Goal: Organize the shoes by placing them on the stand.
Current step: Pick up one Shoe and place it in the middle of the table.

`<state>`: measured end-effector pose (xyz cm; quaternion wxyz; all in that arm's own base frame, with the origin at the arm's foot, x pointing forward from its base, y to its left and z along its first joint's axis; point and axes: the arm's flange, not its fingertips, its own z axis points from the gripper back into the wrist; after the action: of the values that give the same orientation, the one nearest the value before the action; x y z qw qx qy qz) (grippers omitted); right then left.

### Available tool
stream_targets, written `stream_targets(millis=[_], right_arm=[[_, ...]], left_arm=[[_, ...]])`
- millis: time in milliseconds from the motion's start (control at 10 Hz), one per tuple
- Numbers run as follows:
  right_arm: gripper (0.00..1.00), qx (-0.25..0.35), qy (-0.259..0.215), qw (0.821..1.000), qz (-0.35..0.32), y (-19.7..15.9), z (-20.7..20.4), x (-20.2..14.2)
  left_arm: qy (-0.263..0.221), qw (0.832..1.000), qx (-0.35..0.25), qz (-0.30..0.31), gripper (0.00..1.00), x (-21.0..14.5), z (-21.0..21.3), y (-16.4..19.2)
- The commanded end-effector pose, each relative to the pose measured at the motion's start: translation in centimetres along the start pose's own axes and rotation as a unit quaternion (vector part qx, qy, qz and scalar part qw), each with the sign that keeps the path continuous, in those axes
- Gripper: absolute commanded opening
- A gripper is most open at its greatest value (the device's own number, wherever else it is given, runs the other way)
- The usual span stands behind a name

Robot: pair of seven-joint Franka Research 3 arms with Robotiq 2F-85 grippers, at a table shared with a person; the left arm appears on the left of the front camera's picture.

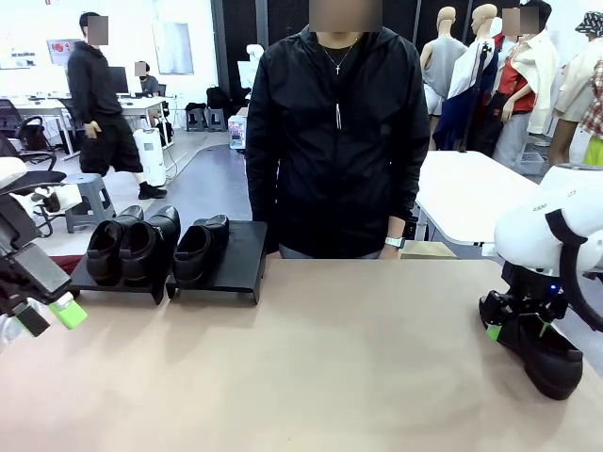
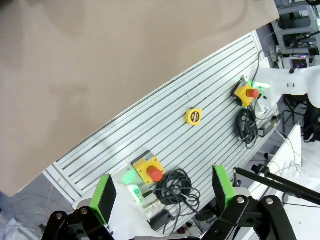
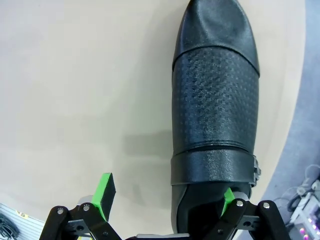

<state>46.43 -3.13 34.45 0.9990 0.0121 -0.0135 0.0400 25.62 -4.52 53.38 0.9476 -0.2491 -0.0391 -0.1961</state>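
Observation:
The stand [image 1: 241, 252] sits at the far left of the table in two black sections. Two glossy black shoes [image 1: 105, 250] [image 1: 146, 247] rest on its left section. A third shoe [image 1: 196, 252] rests on the left half of the right section. Another shoe [image 1: 554, 363] [image 3: 215, 100] lies near the table's right edge. My right gripper [image 1: 518, 328] [image 3: 167, 197] hangs open over its heel end, one finger [image 3: 229, 197] over the shoe's opening and the other beside the shoe above the table. My left gripper [image 1: 52, 315] [image 2: 164, 189] is open and holds nothing at the far left.
A person [image 1: 330, 141] stands at the far side, to the right of the stand, hands down. In the left wrist view, the table's near edge meets a slotted metal base [image 2: 165, 135] carrying emergency-stop buttons [image 2: 150, 170], a yellow tape measure [image 2: 193, 116] and cables [image 2: 175, 187].

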Motion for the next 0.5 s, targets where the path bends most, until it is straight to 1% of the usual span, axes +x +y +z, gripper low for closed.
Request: stream_targets(millis=[0,300,400], right_arm=[[1.00,0.004,0.024,1.000,-0.019,0.04,-0.10,1.08],[1.00,0.014,0.027,0.999,-0.015,-0.04,-0.42,0.80],[0.41,0.000,0.036,0.999,-0.016,-0.03,-0.38,0.84]], left_arm=[[0.000,1.000,-0.007,-0.007,1.00,-0.13,0.07,0.05],[0.000,1.000,-0.007,-0.007,1.00,-0.13,0.07,0.05],[0.000,1.000,-0.007,-0.007,1.00,-0.13,0.07,0.05]])
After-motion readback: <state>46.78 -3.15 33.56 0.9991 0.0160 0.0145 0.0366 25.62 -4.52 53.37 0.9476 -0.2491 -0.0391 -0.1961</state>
